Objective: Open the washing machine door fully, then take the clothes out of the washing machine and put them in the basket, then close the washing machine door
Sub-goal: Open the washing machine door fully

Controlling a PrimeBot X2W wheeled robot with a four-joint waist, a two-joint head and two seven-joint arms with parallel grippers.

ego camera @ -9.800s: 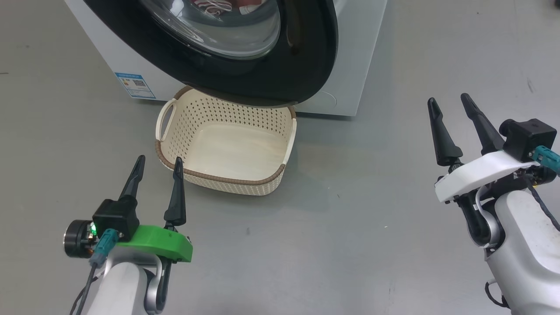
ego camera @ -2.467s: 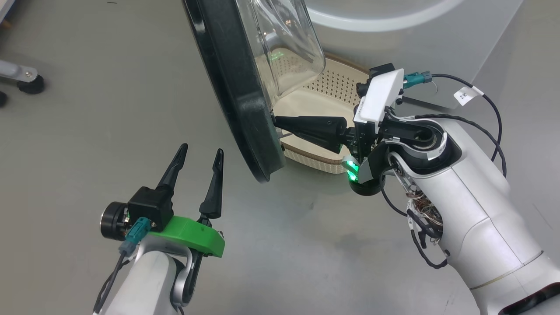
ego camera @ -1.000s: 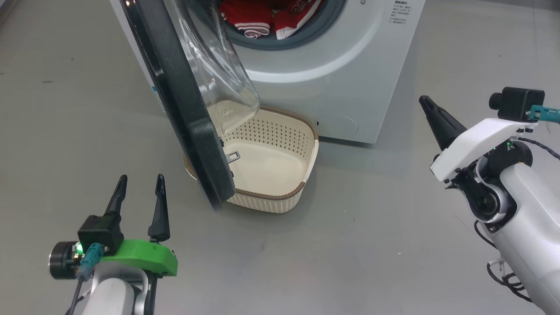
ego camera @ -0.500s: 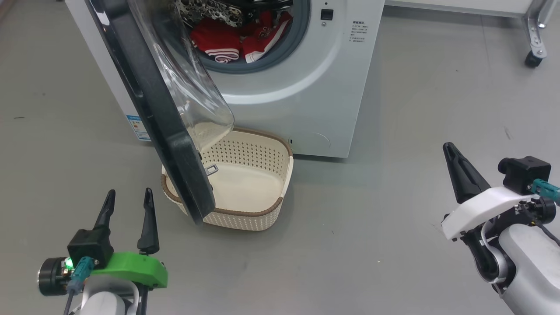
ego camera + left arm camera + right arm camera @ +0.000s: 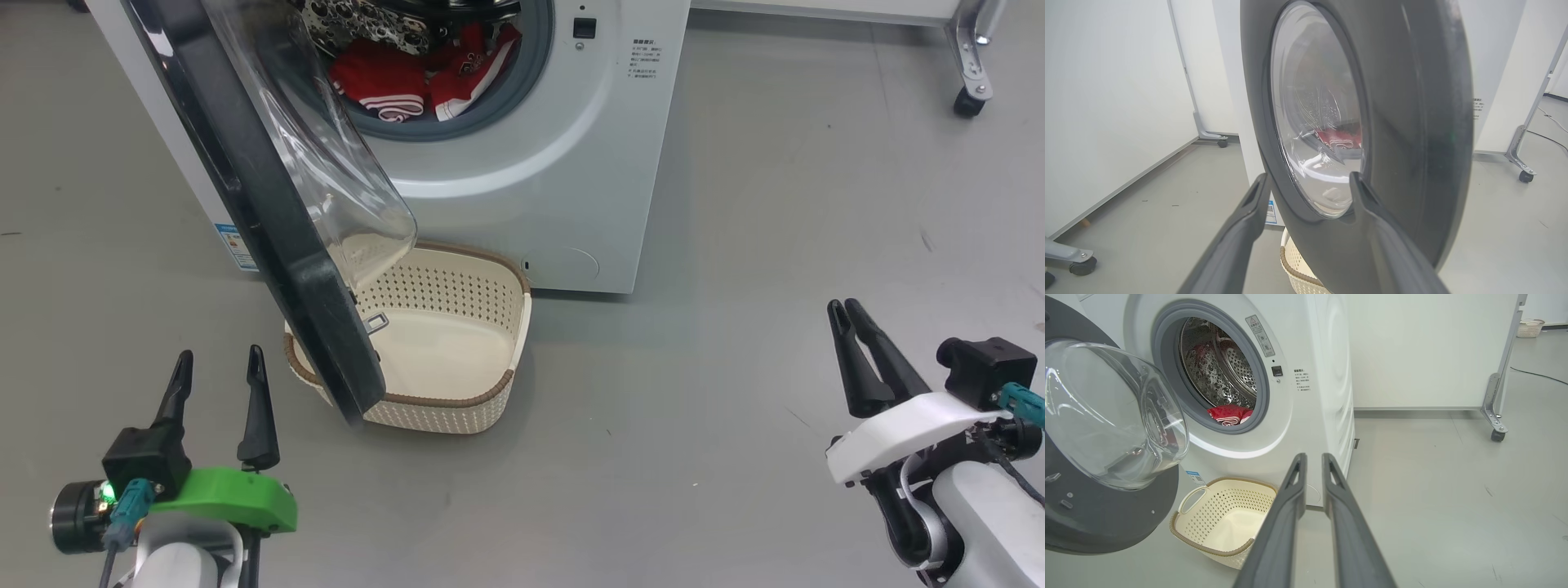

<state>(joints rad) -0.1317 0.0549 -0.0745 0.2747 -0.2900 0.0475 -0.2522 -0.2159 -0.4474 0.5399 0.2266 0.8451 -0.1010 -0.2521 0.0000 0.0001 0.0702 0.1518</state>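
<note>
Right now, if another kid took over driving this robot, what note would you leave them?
Left claw: open, holding nothing, low beside the black-rimmed round glass door.
Right claw: fingers nearly together, holding nothing, out over bare floor.
The door stands open, hanging over the cream perforated plastic basket, which has nothing in it and sits in front of the big white washing machine.
The red striped clothes lie in the drum.
Done: door opened.
Left: move the clothes to the basket, shut the door.

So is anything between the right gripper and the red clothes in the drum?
Nothing visible. The washing machine door hangs open off to the left side, and the right gripper looks across bare floor to the clothes in the open drum mouth.
</note>
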